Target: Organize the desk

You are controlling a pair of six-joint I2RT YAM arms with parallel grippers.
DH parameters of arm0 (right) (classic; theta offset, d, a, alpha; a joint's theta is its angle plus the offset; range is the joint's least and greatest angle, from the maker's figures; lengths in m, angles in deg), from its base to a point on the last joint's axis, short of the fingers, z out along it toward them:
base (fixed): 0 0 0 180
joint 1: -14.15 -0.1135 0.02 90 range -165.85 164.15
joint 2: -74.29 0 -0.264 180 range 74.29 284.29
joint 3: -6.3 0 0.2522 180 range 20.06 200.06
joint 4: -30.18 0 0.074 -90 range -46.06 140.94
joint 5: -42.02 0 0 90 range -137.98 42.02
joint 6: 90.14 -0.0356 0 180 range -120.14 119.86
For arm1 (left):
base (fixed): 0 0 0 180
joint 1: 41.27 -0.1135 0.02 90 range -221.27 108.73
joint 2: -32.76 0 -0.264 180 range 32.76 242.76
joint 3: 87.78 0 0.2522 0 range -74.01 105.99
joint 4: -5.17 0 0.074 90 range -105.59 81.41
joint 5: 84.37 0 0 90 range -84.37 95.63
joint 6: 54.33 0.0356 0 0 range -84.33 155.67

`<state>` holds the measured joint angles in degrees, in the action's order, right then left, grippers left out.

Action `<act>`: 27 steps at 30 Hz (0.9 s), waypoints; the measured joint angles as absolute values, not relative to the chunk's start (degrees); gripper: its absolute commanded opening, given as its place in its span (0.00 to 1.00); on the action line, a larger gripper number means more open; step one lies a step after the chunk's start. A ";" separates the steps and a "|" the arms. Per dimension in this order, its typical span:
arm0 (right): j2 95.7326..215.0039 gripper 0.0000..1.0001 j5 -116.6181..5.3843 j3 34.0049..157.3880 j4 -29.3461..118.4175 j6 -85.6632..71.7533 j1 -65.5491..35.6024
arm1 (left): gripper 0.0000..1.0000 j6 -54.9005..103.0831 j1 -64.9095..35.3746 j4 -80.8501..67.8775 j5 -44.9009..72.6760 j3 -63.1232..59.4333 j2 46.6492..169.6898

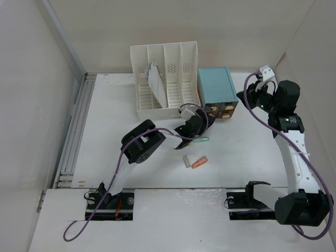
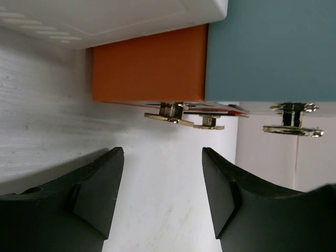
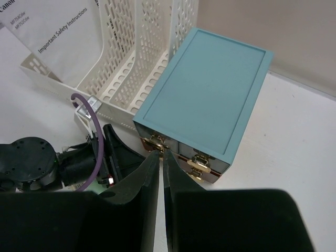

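My left gripper [image 2: 163, 157] is released, fingers apart with nothing between them, low over the desk [image 1: 247, 152]. It faces the orange drawer front [image 2: 149, 65] and brass handle [image 2: 170, 113] of the light-blue drawer box [image 1: 216, 86]. My right gripper [image 3: 161, 156] is clenched to a thin slit and empty, raised to the right of that box. The white desk spreads under both my arms, walled in white. At its far side a white file rack [image 1: 165, 79] stands just left of the box, with a booklet [image 1: 156, 79] leaning in one slot. A small grey piece [image 1: 186, 160] and an orange one [image 1: 199, 163] lie side by side nearer my bases.
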<state>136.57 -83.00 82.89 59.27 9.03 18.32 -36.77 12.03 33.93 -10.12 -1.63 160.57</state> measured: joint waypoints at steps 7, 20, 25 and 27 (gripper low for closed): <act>136.57 0.13 -82.87 82.82 59.29 9.03 18.32 | 0.58 -40.21 12.03 37.28 -11.76 -1.20 162.71; 136.15 0.13 -82.87 81.88 58.92 9.01 18.32 | 0.53 -44.62 11.86 39.90 -14.73 0.29 165.14; 136.13 0.13 -82.87 81.71 58.88 9.01 18.32 | 0.52 -45.45 11.35 40.62 -16.04 0.29 165.14; 136.13 0.13 -82.87 81.71 58.88 9.01 18.32 | 0.52 -45.49 11.03 41.12 -16.02 0.29 165.23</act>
<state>136.13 -82.87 81.71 58.88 9.01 18.32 -45.49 11.03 41.12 -16.02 0.29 165.23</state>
